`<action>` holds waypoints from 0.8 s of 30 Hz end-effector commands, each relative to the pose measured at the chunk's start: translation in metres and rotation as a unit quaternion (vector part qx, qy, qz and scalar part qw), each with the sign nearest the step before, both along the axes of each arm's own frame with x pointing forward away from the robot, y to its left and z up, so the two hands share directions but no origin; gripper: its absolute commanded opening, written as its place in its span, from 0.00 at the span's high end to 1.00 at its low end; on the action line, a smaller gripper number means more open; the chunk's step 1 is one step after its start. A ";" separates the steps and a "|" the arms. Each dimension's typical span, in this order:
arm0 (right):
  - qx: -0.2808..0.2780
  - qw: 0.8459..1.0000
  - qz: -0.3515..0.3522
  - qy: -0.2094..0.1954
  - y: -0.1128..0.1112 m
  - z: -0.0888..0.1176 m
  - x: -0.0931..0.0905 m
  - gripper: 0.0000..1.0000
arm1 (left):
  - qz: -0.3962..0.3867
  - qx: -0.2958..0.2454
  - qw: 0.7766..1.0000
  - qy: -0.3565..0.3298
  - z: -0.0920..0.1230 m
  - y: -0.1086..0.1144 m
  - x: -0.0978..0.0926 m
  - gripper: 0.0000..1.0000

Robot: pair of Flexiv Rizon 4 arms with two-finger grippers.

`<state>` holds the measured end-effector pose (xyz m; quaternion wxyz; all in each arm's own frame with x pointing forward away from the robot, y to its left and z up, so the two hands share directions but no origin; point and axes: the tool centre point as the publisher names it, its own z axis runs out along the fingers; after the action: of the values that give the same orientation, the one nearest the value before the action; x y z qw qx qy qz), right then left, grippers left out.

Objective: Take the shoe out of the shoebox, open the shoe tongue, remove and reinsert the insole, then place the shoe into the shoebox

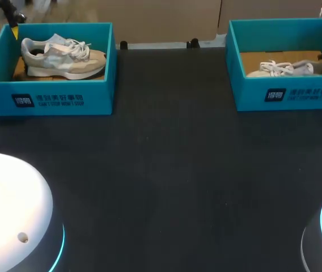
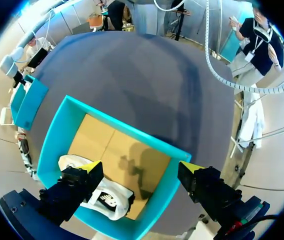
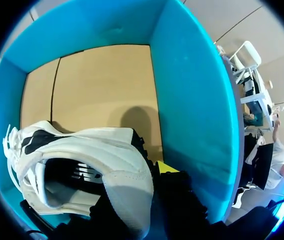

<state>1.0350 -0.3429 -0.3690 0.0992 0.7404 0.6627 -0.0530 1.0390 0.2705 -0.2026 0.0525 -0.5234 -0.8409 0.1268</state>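
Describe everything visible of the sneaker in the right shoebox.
The sneaker is white and pale grey, fabric-looking, with white laces, a dark side marking and a dark interior at its open collar. It lies in the right shoebox on the brown cardboard floor, laces end toward the table's middle, heel at the right hand, which is against it; grip unclear.

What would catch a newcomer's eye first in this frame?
Two teal shoeboxes stand at the far corners of the dark table, the left box and the right box. Each holds a pale sneaker, the left shoe and the right shoe. The left gripper hangs open over the left box, and the right gripper is down inside the right box at the shoe's heel.
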 end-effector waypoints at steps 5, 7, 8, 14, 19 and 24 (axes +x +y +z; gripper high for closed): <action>0.002 1.000 -0.001 -0.002 -0.003 -0.010 -0.001 1.00 | 0.000 0.001 1.000 -0.003 0.000 -0.001 -0.003 0.00; 0.001 1.000 -0.001 -0.003 -0.004 -0.010 -0.002 1.00 | 0.000 0.001 1.000 -0.003 0.000 -0.001 -0.003 0.00; 0.001 1.000 0.000 -0.003 -0.004 -0.010 -0.002 1.00 | 0.000 0.001 1.000 -0.003 0.000 -0.001 -0.003 0.00; 0.011 1.000 0.004 -0.005 -0.003 -0.013 -0.005 1.00 | 0.000 0.001 1.000 -0.003 0.000 -0.001 -0.003 0.00; 0.012 1.000 0.002 -0.008 -0.002 -0.010 -0.007 1.00 | 0.000 0.001 1.000 -0.003 0.000 -0.001 -0.003 0.00; 0.022 1.000 0.010 -0.013 -0.002 -0.010 -0.009 1.00 | 0.000 0.001 1.000 -0.003 0.000 -0.001 -0.003 0.00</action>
<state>1.0301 -0.3443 -0.3796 0.0915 0.7381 0.6676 -0.0345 1.0388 0.2705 -0.2028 0.0524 -0.5234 -0.8410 0.1266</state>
